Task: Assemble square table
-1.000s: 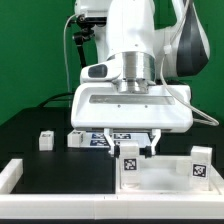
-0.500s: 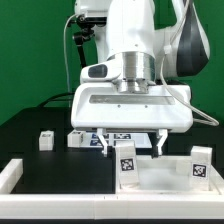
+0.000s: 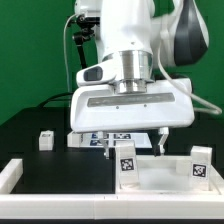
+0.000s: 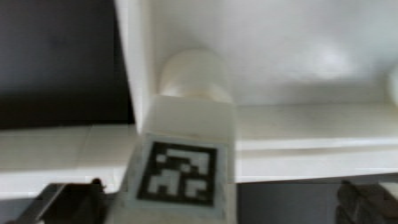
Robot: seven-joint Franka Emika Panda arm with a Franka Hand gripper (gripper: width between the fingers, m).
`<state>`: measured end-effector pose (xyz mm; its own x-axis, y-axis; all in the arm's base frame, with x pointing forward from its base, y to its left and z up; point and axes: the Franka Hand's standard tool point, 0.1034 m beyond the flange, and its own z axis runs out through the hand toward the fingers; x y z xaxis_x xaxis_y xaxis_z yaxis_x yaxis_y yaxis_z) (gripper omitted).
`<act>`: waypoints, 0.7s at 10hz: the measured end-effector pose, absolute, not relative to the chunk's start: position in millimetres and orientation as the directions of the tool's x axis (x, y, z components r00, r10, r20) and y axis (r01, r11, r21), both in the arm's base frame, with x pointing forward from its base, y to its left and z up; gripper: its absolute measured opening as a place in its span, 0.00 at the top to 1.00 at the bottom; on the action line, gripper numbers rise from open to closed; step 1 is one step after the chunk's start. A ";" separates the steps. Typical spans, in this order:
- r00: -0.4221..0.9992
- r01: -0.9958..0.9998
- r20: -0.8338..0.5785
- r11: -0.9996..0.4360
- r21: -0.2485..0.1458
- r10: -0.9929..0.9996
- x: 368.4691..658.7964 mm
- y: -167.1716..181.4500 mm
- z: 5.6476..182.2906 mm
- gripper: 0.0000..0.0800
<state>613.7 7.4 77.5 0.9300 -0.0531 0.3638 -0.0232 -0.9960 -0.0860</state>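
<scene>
The white square tabletop panel (image 3: 165, 178) lies on the table at the exterior view's right; it also shows in the wrist view (image 4: 285, 60). A white tagged leg (image 3: 127, 165) stands upright on its near corner and shows close up in the wrist view (image 4: 187, 150). A second tagged leg (image 3: 200, 165) stands on the panel's right side. A third leg (image 3: 45, 140) lies on the black table at the left. My gripper (image 3: 134, 146) hangs just above the first leg, open, with gaps on both sides of the leg (image 4: 222, 205).
The marker board (image 3: 95, 139) lies behind the gripper. A low white border wall (image 3: 60, 192) runs along the front and up the left side. Bare black table (image 3: 60, 165) lies between the wall and the small leg.
The fingers have spread apart from the upright leg. The leg stays standing on the panel.
</scene>
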 end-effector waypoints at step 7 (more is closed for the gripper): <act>0.989 -0.068 0.119 -0.980 -0.184 -0.091 615.3 10.0 69.2 0.19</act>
<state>615.3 10.0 69.2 0.9887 -0.0913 0.1192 -0.0683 -0.9805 -0.1844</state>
